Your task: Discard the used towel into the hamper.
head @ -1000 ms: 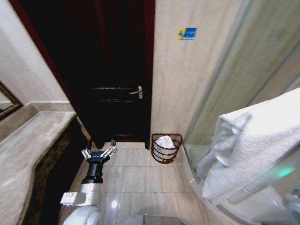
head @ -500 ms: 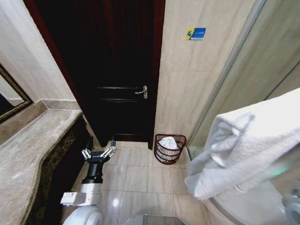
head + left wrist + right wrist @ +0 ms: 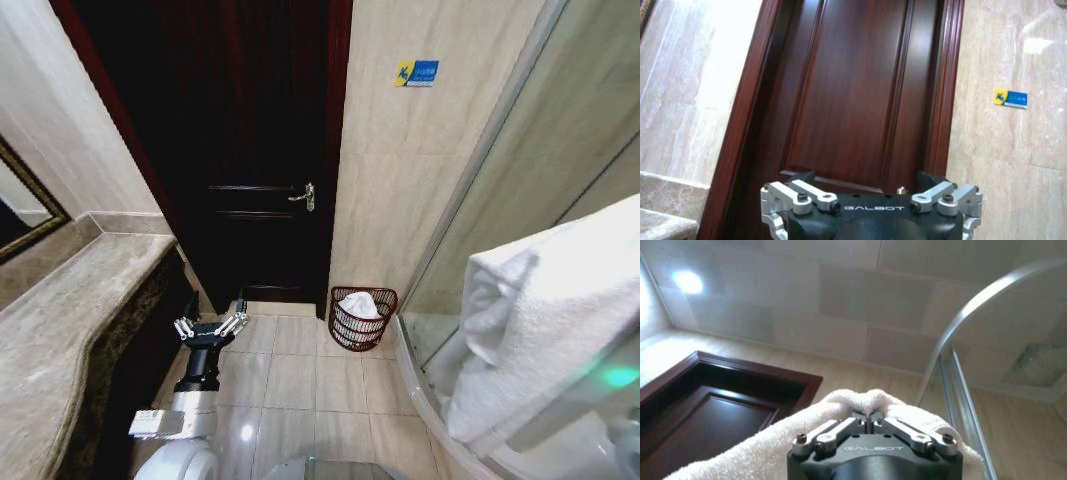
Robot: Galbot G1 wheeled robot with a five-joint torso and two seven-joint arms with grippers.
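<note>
The used towel (image 3: 560,320) is white and thick and hangs large at the right of the head view. In the right wrist view my right gripper (image 3: 869,418) is shut on a fold of the towel (image 3: 773,440), held up well below the ceiling. The hamper (image 3: 362,325), a small reddish-brown woven basket, stands on the floor against the wall right of the door, with a white cloth (image 3: 360,304) inside it. My left gripper (image 3: 211,327) hangs open and empty low at the left, well short of the hamper. From its wrist the left gripper (image 3: 867,178) faces the door.
A dark wooden door (image 3: 250,150) with a metal handle (image 3: 303,196) fills the far wall. A marble counter (image 3: 60,320) and a mirror (image 3: 20,205) run along the left. A glass shower enclosure (image 3: 520,170) closes the right. Tiled floor (image 3: 300,380) lies open before the hamper.
The view shifted a second ago, then held. Since half a second ago the towel has swung to the right and bunched lower. The left arm has not moved.
</note>
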